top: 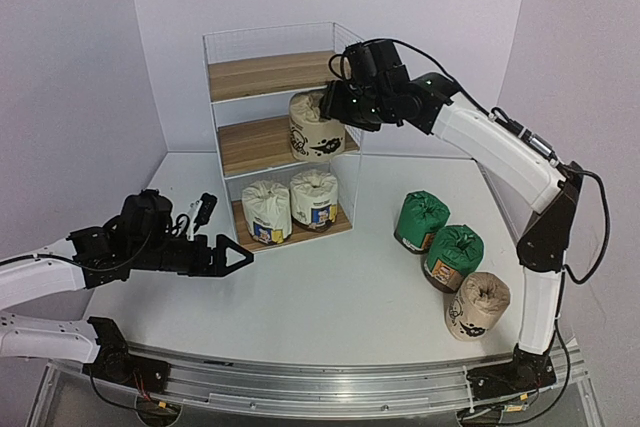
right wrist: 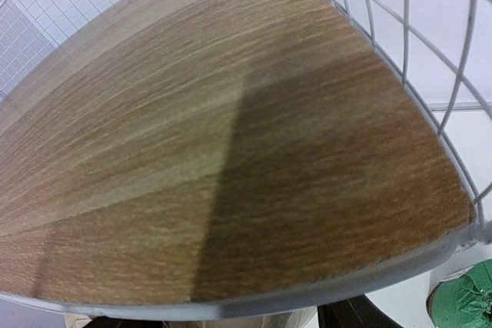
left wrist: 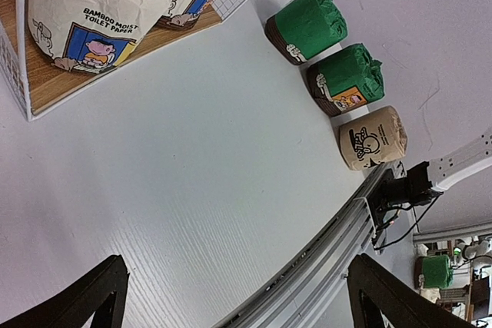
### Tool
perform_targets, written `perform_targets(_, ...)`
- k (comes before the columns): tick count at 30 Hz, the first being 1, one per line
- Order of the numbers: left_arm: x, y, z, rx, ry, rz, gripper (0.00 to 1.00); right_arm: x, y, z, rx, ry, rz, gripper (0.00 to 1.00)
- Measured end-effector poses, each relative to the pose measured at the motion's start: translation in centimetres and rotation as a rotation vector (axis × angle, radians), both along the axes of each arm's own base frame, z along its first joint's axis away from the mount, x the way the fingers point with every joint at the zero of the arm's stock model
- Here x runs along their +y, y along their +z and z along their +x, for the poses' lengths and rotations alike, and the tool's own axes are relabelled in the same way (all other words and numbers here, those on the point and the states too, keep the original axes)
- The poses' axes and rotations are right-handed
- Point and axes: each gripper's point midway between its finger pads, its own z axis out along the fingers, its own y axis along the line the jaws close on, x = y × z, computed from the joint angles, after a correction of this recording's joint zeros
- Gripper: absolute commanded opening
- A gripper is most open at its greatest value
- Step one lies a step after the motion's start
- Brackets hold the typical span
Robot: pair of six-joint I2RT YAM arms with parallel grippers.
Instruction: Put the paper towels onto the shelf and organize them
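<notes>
Your right fingers (top: 348,107) at top of shelved beige roll (top: 313,132), middle board of shelf (top: 270,75), far centre of worktop (top: 320,297). Pinching or released: cannot tell. Left fingers (left wrist: 100,289) spread, holding nothing, near left edge. Remaining rolls line right edge, axes roughly upright, nearer your right arm. Count: two white rolls (top: 266,212) on bottom board; two green rolls (top: 420,220) and one loose beige roll (top: 477,304) on worktop.
</notes>
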Motion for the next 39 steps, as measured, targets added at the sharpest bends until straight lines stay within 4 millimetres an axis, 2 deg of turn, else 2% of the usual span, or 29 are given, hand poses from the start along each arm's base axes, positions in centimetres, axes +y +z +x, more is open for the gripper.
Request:
perform_targets(14, -0.7, -0.1, 0.6, 0.011, 0.014, -0.020, 1.00, 0.6, 0.1, -0.5, 0.031, 0.045, 0.048, 0.66)
perform_targets(25, -0.9, -0.4, 0.8, 0.027, 0.022, -0.023, 1.00, 0.4, 2.0, -1.6, 0.025, 0.085, 0.096, 0.72)
perform_targets(32, -1.0, -0.9, 0.9, 0.038, 0.021, -0.012, 1.00, -0.7, 1.6, -3.4, 0.043, 0.125, 0.076, 0.80)
perform_targets(39, -1.3, -1.6, 1.1, 0.054, 0.014, -0.001, 1.00, -0.2, 2.7, -5.8, 0.035, 0.282, 0.076, 0.84)
